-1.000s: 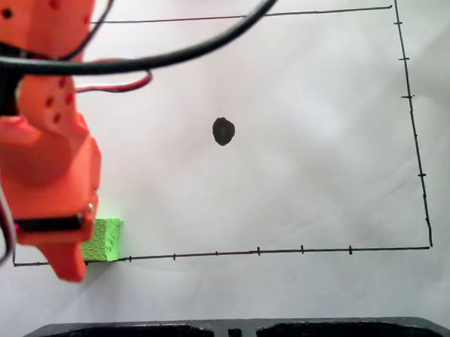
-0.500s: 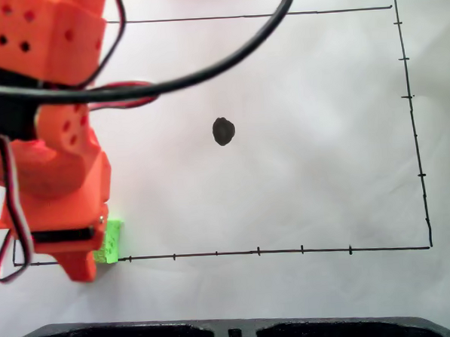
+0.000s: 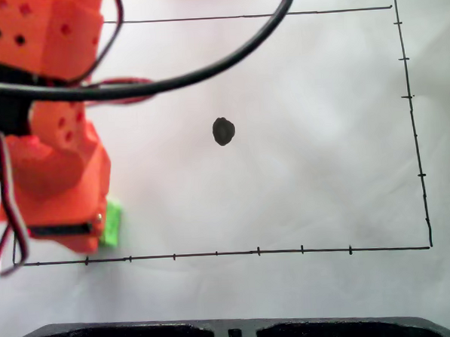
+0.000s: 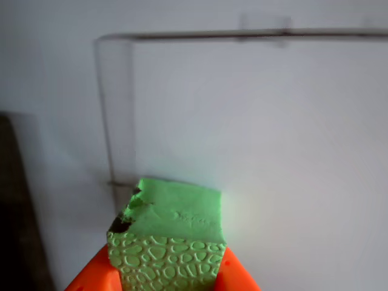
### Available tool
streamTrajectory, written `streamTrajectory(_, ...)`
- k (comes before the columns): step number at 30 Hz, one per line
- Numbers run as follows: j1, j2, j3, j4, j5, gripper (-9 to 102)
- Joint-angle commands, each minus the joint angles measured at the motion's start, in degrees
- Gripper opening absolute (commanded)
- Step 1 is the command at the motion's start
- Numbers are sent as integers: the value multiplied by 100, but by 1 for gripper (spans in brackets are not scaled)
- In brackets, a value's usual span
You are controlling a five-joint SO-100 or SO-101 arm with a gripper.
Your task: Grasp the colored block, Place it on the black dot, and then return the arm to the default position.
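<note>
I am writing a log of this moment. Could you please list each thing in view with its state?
hand: shut on the green block
green block: held between the orange fingers, near the lower-left corner of the drawn frame
black dot: bare, nothing on it
black cable: hanging in an arc above the paper

Two cameras: one above, one on the wrist.
The fixed view looks straight down on the white paper (image 3: 301, 179); the wrist view sits close, sharing the green block (image 4: 173, 239) and a corner of the border lines (image 4: 112, 109).
</note>
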Motion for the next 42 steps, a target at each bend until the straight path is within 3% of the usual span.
streamTrajectory(1,-123,1011,281,149,79,7)
streamTrajectory(9,-817,2285,1354,475,316,7)
streamTrajectory(23,-2364,3349,3357,-88,1450,15)
streamTrajectory(42,-1907,4157,4447,-167,1397,16)
